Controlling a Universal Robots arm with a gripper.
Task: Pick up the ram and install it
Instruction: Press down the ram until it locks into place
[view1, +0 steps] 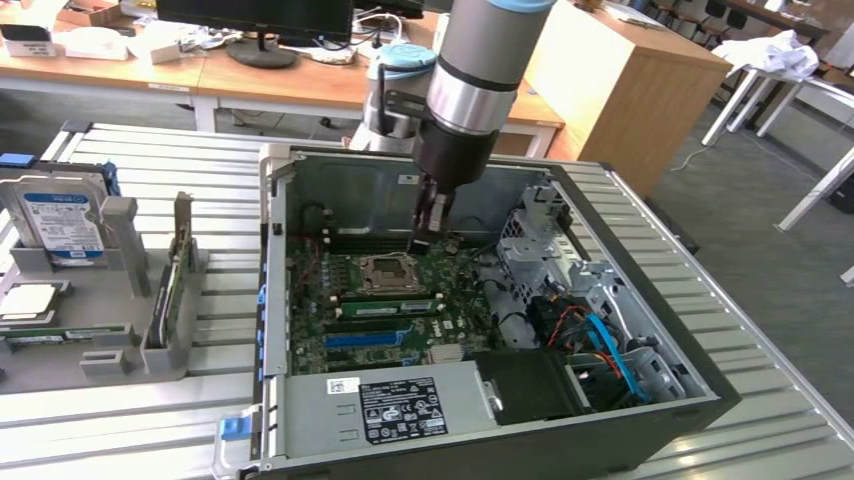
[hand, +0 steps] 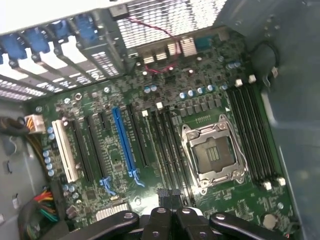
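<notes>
The gripper (view1: 422, 243) is seen lowered into the open computer case (view1: 694, 390), above the motherboard (hand: 150, 100) beside the CPU socket (hand: 214, 156); its fingers (hand: 162, 220) are drawn fully together, and nothing can be made out between them. The ram (view1: 387, 308) is seen as a green stick lying along the memory slots (hand: 170, 150) just below the socket in the exterior view; the blue slot strip (hand: 123, 145) is passed well to one side, and a drive holder (view1: 100, 300) is stood on the desk (view1: 747, 440) at the exterior view's left.
</notes>
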